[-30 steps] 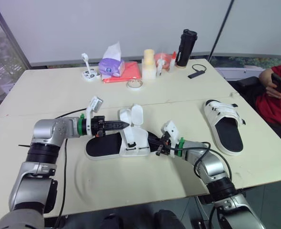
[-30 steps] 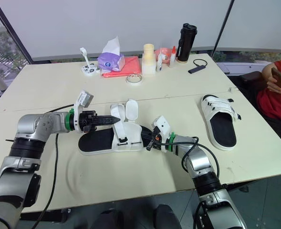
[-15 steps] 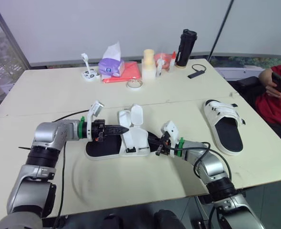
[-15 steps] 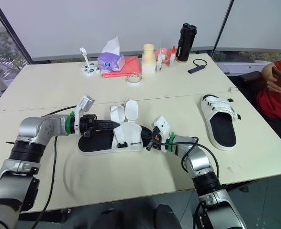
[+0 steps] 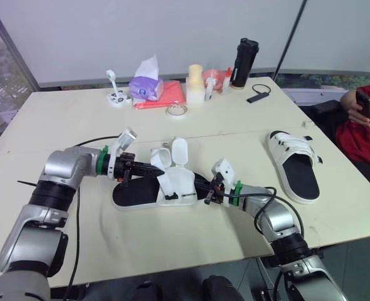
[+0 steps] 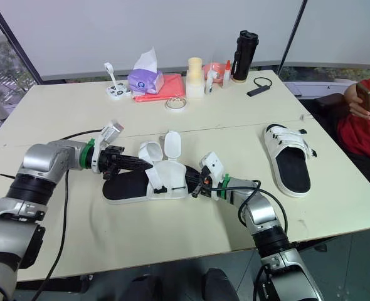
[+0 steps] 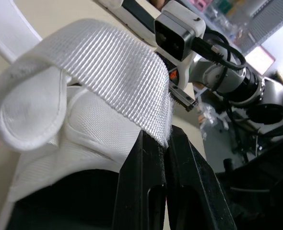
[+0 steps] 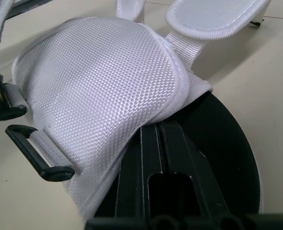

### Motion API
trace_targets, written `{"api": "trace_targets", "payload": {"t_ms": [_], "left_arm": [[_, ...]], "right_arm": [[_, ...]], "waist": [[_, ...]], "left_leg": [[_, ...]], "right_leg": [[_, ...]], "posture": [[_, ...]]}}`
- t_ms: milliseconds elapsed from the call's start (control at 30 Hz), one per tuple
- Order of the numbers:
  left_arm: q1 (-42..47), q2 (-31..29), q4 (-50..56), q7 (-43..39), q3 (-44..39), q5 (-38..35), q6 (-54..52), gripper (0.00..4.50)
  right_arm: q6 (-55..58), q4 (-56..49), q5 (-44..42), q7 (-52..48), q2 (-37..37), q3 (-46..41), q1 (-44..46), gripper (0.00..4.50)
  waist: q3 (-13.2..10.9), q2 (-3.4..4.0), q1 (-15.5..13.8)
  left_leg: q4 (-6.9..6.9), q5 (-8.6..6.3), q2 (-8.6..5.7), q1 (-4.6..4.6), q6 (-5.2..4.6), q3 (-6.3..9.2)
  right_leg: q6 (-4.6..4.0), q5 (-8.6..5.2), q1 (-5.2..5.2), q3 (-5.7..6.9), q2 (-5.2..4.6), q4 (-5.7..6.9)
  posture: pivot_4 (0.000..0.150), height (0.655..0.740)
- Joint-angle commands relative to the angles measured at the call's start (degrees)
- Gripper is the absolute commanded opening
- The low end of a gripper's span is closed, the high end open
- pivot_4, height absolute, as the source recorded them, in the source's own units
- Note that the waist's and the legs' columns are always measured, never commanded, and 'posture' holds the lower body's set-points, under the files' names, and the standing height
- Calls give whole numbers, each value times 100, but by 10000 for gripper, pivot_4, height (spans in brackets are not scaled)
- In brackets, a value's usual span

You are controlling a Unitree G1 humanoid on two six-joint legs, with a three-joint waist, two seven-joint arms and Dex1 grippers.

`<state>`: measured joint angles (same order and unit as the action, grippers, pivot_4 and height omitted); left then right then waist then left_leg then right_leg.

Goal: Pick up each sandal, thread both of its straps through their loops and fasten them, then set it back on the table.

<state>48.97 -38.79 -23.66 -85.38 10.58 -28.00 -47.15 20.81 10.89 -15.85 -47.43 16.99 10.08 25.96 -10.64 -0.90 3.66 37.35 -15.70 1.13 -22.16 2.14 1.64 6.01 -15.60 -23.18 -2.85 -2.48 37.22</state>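
Observation:
A sandal point(image 5: 138, 192) with a black sole and white upper lies on the table's near middle. Its left white strap runs through its loop; the right one stands unthreaded above the upper. My left gripper point(image 5: 152, 169) is shut on the left strap point(image 7: 108, 62), which bends over in a curl point(image 5: 158, 157). The other strap point(image 5: 180, 151) stands upright. My right gripper point(image 5: 201, 186) is shut at the sandal's right end, its fingers point(image 8: 151, 143) resting on the sole under the edge of the upper. Two black loops point(image 8: 36, 155) hang at the upper's side. A second sandal point(image 5: 296, 164) with fastened straps lies on the right.
At the table's far side stand a tissue pack point(image 5: 147, 84), a red folder point(image 5: 166, 95), a tape roll point(image 5: 177, 111), cream cups point(image 5: 195, 84), a black bottle point(image 5: 244, 63) and a small black device point(image 5: 259, 96). A person in a red sleeve point(image 5: 364, 125) sits at the right edge.
My left gripper has dipped a little with the strap, which now curls over instead of standing. The right gripper and sandal have stayed put.

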Motion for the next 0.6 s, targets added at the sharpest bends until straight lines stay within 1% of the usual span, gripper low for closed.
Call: {"api": "trace_targets", "payload": {"t_ms": [33, 200, 367, 600], "left_arm": [[234, -69, -92, -308, 91, 169, 231, 736], [525, -67, -384, -605, 179, 369, 421, 736], [547, -365, -254, -712, 782, 79, 555, 736], [852, -125, -524, -712, 1258, 102, 1065, 736]], "right_arm": [[139, 259, 176, 165, -42, 61, -97, 0], [144, 248, 177, 170, -42, 52, -111, 0], [153, 236, 173, 185, -40, 38, -145, 0], [161, 245, 172, 198, -69, 42, -154, 0]], "waist": [[0, 0, 8], [0, 0, 15], [0, 0, 29], [0, 0, 5]], "left_leg": [[-1, 0, 0, 0, 0, 0], [-1, 0, 0, -1, 0, 1], [-4, 0, 0, -2, 0, 1], [-1, 0, -2, -4, 0, 2]], "right_leg": [[0, 0, 0, 0, 0, 0], [0, 0, -1, 0, 1, 0], [0, -1, -4, -2, 1, 0], [0, -1, -3, -1, -1, 1]], "posture": [[1500, 7400], [1500, 7400], [1500, 7400], [1500, 7400]]}}
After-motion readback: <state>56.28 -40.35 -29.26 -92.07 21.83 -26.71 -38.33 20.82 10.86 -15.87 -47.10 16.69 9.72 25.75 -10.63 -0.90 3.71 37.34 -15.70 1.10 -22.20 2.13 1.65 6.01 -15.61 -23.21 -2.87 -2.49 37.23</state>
